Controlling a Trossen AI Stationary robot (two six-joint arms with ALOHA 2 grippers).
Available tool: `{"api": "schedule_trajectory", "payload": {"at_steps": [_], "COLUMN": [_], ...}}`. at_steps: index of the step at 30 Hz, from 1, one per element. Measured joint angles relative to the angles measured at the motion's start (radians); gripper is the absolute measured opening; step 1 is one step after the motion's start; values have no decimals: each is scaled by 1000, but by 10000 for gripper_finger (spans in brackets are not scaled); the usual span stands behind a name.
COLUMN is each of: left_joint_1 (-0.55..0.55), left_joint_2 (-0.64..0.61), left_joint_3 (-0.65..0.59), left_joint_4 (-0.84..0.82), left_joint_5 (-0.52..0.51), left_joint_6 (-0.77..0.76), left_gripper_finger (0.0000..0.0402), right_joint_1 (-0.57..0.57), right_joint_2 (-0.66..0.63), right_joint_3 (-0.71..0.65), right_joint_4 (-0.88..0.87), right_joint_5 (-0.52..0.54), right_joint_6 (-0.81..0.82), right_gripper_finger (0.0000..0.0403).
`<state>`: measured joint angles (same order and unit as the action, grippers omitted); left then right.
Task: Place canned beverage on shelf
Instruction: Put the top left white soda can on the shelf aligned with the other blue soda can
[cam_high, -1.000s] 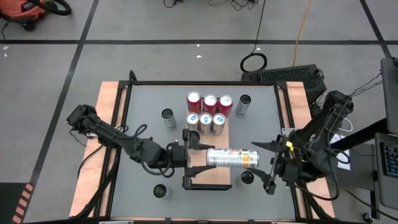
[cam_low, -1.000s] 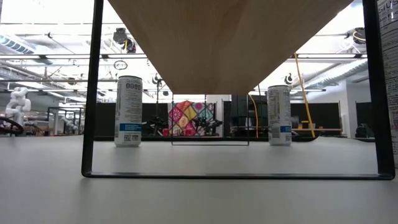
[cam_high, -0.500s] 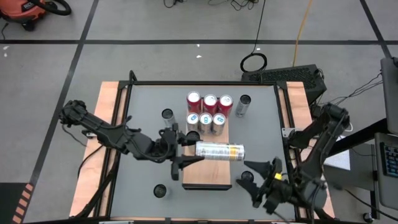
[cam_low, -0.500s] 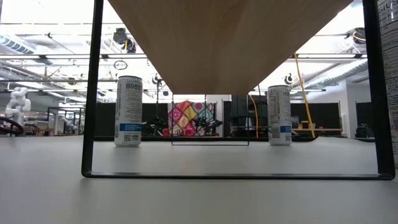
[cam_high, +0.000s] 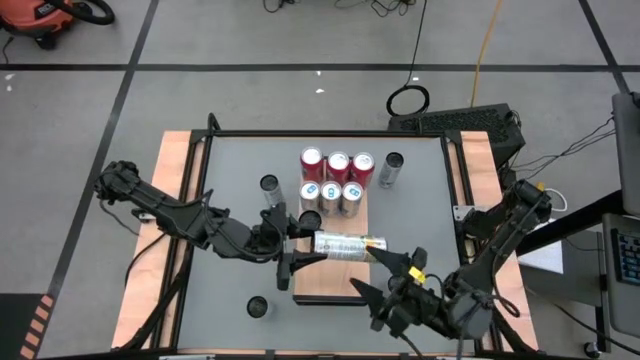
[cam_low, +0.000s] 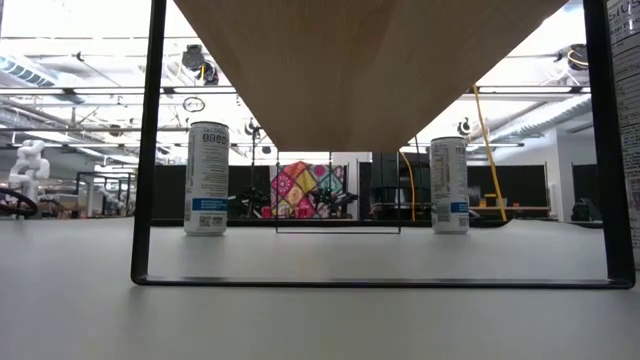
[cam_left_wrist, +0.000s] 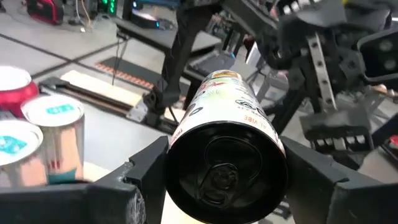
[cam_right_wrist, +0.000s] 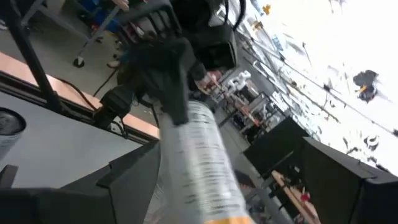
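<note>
A: Since a second ago we have drawn the right end effector (cam_high: 385, 283) off the can's far end and swung it a little toward the near edge of the tabletop (cam_high: 420, 180); the can (cam_high: 348, 245) moved slightly toward the left arm.

B: So we hold it alone now: the left end effector (cam_high: 300, 250) pinches the can at its top, lying sideways above the shelf (cam_high: 335, 280). The right one hangs spread, empty.

A: We judge it is sideways because of the handover. Six cans (cam_high: 337, 183) stand packed at the far end, so we would stand it on the bare board near them.
</note>
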<state>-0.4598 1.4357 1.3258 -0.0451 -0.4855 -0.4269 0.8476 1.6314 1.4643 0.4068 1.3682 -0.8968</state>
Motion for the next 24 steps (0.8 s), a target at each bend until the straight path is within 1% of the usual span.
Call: {"api": "schedule_trajectory", "payload": {"at_steps": [4,7,9,12,17,21,24], "left_joint_1": [-1,0,1,0,0,0,0], "left_joint_2": [0,0,0,0,0,0,1], "left_joint_3": [0,0,0,0,0,0,0], "left_joint_4": [-51,-73,-82,-80,-81,-94,-104], "left_joint_5": [15,14,13,14,21,36,37], "left_joint_6": [-38,-48,-60,-63,-63,-55,-38], "left_gripper_finger": [243,246,247,248,250,250,250], "right_joint_1": [-27,-55,-72,-96,-130,-149,-158], "right_joint_2": [0,0,0,0,0,0,0], "right_joint_3": [0,0,0,-1,-1,-1,-1], "right_joint_4": [-103,-215,-280,-352,-438,-547,-644], "right_joint_5": [-23,-139,-183,-188,-190,-192,-220], "right_joint_6": [146,303,376,468,556,627,688], "right_gripper_finger": [320,320,318,314,314,313,313]}}
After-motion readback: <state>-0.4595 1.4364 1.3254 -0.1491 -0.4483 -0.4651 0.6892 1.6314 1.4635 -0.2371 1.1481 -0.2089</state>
